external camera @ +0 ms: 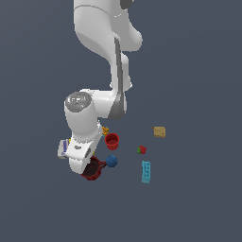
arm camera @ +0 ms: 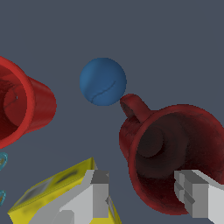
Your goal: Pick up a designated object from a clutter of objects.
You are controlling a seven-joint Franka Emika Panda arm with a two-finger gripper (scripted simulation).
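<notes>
Gripper, wrist view: gripper (arm camera: 148, 199) spread apart, clamped on nothing; one grey finger (arm camera: 98, 197) low over the yellow-white box (arm camera: 52, 194), the other finger (arm camera: 197, 197) over the near rim of the dark red mug (arm camera: 175, 157).
Mug, wrist view: lay between and just beyond the fingers, dark interior facing the camera, ribbed inside, handle (arm camera: 135, 107) pointing toward the blue ball (arm camera: 103, 82); handle tip and ball almost touching, contact not clear.
Cup, wrist view: bright red cup (arm camera: 26, 107), no handle seen, cut off by the picture edge, apart from the ball and mug.
Box, wrist view: yellow with pale panels, partly hidden behind the finger.
Cyan marks, wrist view: thin cyan outlines (arm camera: 2, 162) at the picture edge, too little shown to name.
Gripper, exterior view: mostly hidden by the white wrist; lowered onto the mug (external camera: 92, 169), spread not readable here.
Mug, exterior view: on the grey floor (external camera: 198, 198), toward the exterior view's left, under the hand, just beside the blue ball (external camera: 111, 161).
Clutter, exterior view: red cup (external camera: 112, 140) beyond the ball; orange piece (external camera: 105, 129) near the cup, half hidden by the arm; yellow-white box (external camera: 62, 148) peeking out at the exterior view's left of the wrist; strawberry (external camera: 141, 150), cyan bar (external camera: 146, 171) and tan block (external camera: 159, 132) toward the exterior view's right, well apart from the mug.
Arm, exterior view: white Panda arm (external camera: 94, 56) reaching down from the top.
</notes>
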